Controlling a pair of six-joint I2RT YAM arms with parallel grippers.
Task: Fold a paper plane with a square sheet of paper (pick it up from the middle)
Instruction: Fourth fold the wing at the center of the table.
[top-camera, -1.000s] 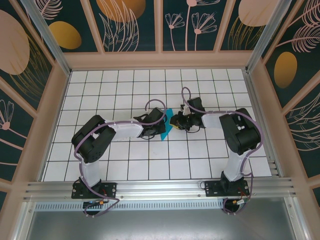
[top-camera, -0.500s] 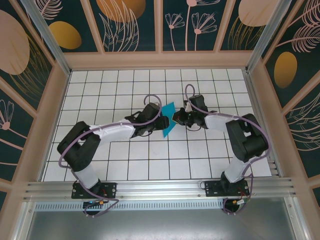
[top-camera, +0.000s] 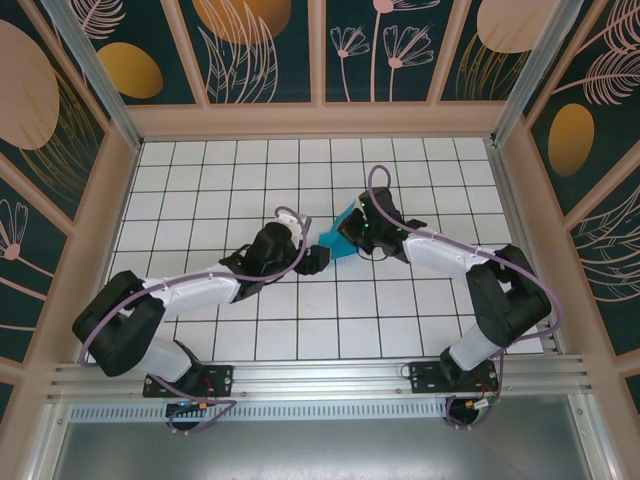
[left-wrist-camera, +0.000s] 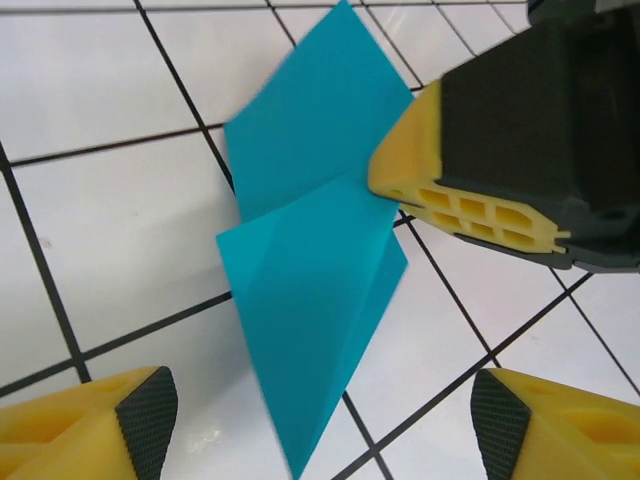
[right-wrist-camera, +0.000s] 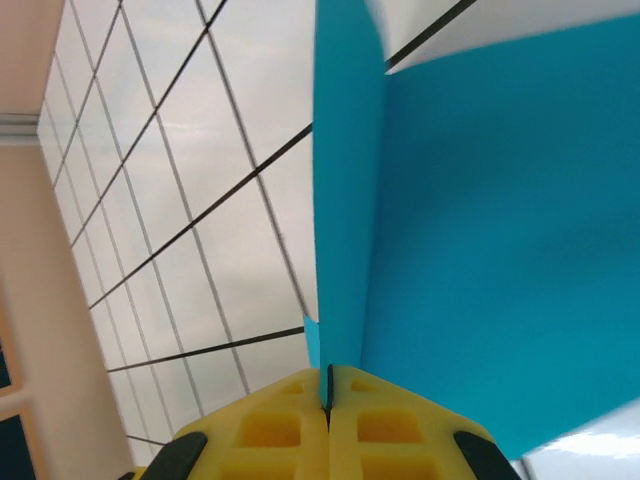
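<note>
Far edges (off-frame) of teal paper (right-wrist-camera: 480, 230)

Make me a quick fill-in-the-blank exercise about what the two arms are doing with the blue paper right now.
1. The teal paper is pinched in the jaws of the ____ arm.
2. The left arm has its jaws ____, gripping nothing.
3. The white table is ruled with ____ grid lines.
Missing words: right; open; black.
</note>
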